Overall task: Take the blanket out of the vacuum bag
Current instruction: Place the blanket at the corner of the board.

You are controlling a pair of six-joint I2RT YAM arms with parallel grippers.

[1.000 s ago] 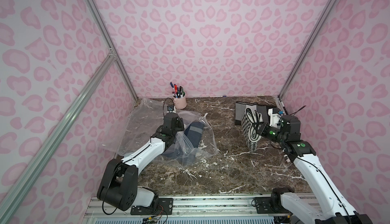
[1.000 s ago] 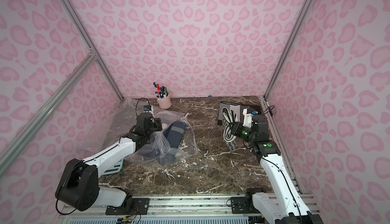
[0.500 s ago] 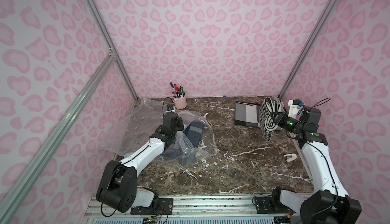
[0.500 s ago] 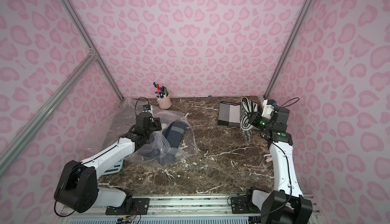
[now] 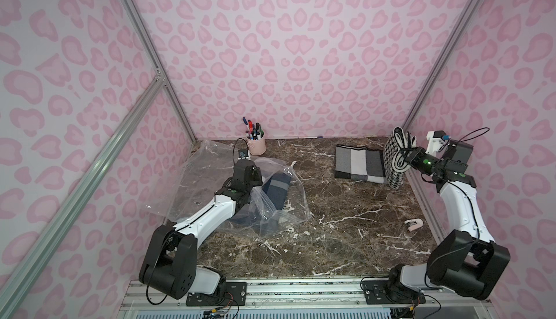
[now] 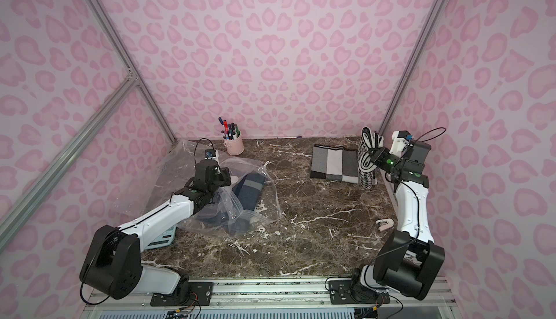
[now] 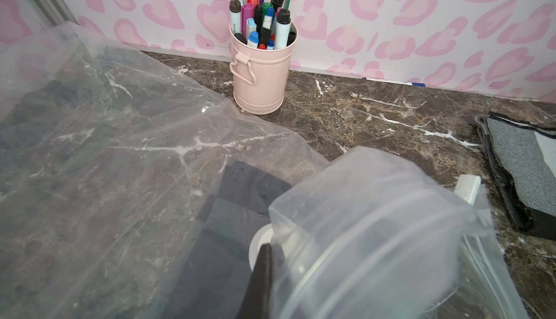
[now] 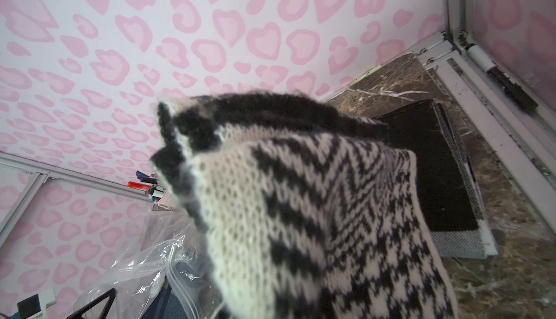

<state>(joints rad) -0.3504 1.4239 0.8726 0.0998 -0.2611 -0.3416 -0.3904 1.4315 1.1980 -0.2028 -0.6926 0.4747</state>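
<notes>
Black-and-white houndstooth blanket (image 5: 395,176)

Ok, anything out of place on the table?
A small white clip lies loose on the table beside the right arm, away from the bag. A marker also lies in the wall rail, not in the pen cup.

Left gripper (image 7: 266,272): one dark finger, cut off at the picture's edge in the wrist view, the rest behind blurred folds of the vacuum bag (image 7: 376,212). Right gripper (image 5: 404,155): jaws hidden in the houndstooth blanket (image 8: 301,212), its near folds out of focus. Dark blue blanket (image 5: 276,191): partly covered by the left arm (image 5: 210,212). Grey check blanket (image 7: 517,164): cut off at the edge. Small pale item (image 5: 413,224): too small to identify.
</notes>
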